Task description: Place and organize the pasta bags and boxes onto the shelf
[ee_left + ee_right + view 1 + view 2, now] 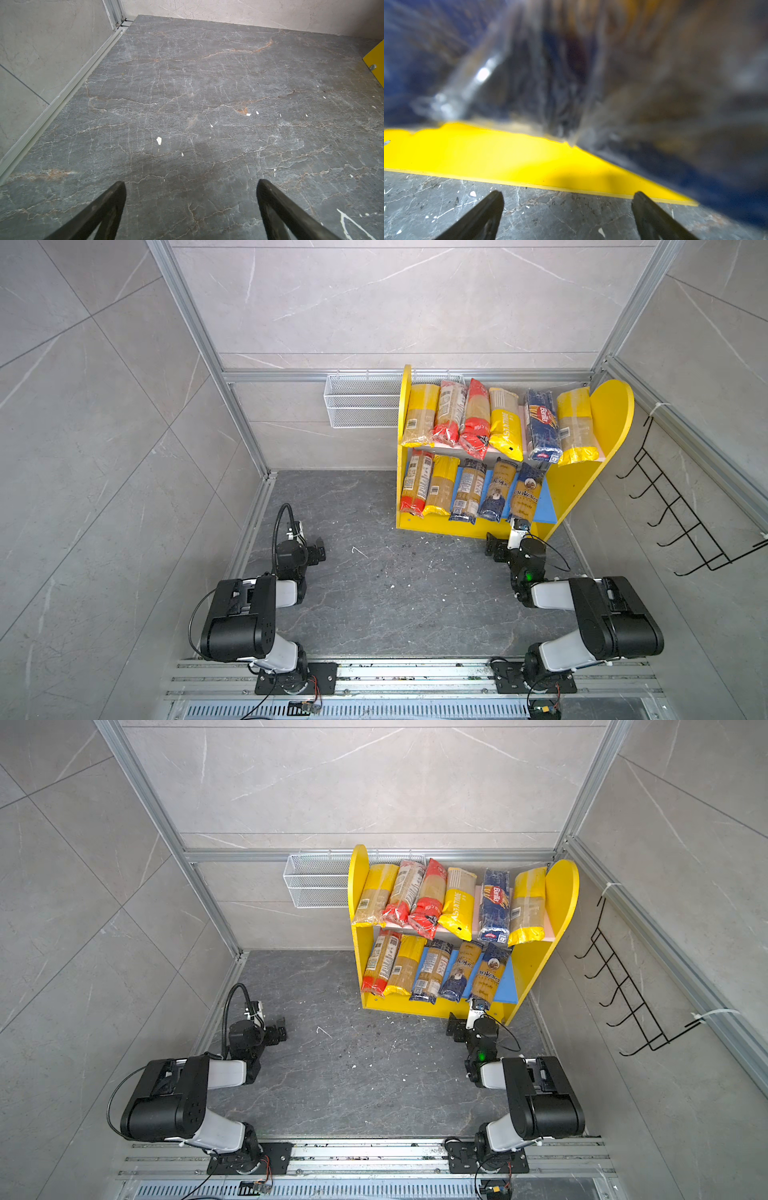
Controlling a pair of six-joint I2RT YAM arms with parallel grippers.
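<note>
light: bright, even | right wrist view: close-up blurred, glare spots

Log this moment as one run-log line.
left end effector: open, empty, over table | right end effector: open, empty, at shelf front | spaghetti packets: six upper board, five lower board

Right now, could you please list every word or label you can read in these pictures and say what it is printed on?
"Barilla": dark blue packet, upper level of the shelf.
"ankara": blue-and-yellow packet, right end of the lower level.
Yellow packet beside the dark blue one: large letters, too blurred to read.
Other labels and barcodes: too small.
Wrist views: no text.
</note>
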